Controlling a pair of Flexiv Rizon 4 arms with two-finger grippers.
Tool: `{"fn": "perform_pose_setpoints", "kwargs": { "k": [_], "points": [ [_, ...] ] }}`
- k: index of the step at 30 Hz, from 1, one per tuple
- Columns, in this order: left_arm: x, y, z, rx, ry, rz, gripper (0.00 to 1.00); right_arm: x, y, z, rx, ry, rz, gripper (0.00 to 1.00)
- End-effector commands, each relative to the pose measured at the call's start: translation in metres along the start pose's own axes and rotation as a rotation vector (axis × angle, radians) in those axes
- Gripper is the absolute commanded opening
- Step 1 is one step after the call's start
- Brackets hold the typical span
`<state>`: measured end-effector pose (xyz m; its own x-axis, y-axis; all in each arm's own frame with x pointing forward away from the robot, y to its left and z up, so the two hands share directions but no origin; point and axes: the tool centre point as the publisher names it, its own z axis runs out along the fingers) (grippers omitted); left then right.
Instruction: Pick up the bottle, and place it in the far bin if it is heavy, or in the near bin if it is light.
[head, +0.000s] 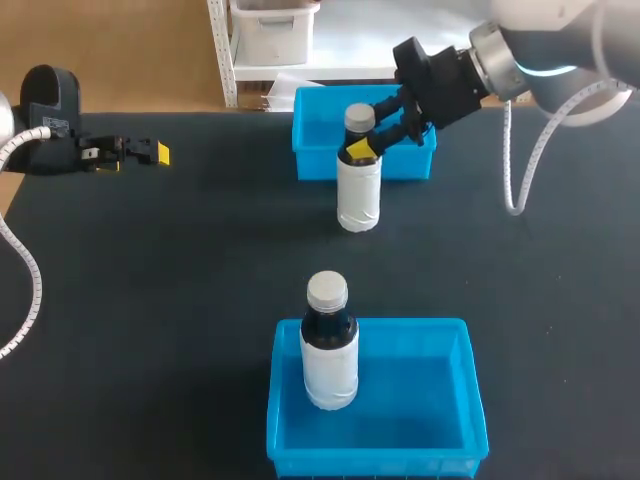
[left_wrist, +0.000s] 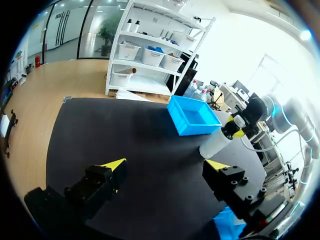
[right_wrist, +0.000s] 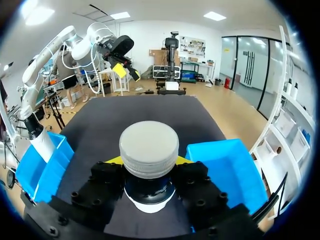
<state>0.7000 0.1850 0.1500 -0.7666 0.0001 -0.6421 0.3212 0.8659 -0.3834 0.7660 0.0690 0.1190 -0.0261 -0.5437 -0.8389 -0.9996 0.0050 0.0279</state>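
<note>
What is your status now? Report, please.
Left gripper open, parked aside. Right gripper shut on bottle at the neck; upright, just before far bin, not in it. Second bottle stands in near bin.

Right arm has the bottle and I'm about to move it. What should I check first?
1. Right jaws shut on the bottle under its cap: ok.
2. Bottle lifted off the table: cannot tell.
3. Far bin empty: ok.
4. Near bin empty: not ok, a second bottle stands in it.
5. Left jaws away from the path: ok, open, at the table's left side.
</note>
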Motion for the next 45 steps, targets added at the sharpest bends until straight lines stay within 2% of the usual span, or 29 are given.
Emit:
{"fn": "perform_pose_setpoints", "kwargs": {
  "k": [1, 8, 15, 21, 29, 36, 45],
  "points": [
    [0.000, 0.000, 0.000, 0.000, 0.000, 0.000, 1.00, -0.004, 0.011, -0.011, 0.024, 0.000, -0.006, 0.00],
    [0.000, 0.000, 0.000, 0.000, 0.000, 0.000, 1.00, -0.016, 0.023, -0.033, 0.056, 0.007, -0.021, 0.00],
    [0.000, 0.000, 0.000, 0.000, 0.000, 0.000, 1.00, -0.031, 0.050, -0.070, 0.085, 0.017, -0.026, 0.00],
    [0.000, 0.000, 0.000, 0.000, 0.000, 0.000, 1.00, -0.045, 0.087, -0.098, 0.093, 0.015, -0.013, 0.00],
    [0.000, 0.000, 0.000, 0.000, 0.000, 0.000, 1.00, -0.054, 0.148, -0.124, 0.111, 0.012, 0.006, 0.00],
    [0.000, 0.000, 0.000, 0.000, 0.000, 0.000, 1.00, -0.055, 0.197, -0.131, 0.121, 0.009, 0.011, 0.00],
    [0.000, 0.000, 0.000, 0.000, 0.000, 0.000, 1.00, -0.061, 0.256, -0.116, 0.086, 0.007, -0.012, 0.00]
  ]
}}
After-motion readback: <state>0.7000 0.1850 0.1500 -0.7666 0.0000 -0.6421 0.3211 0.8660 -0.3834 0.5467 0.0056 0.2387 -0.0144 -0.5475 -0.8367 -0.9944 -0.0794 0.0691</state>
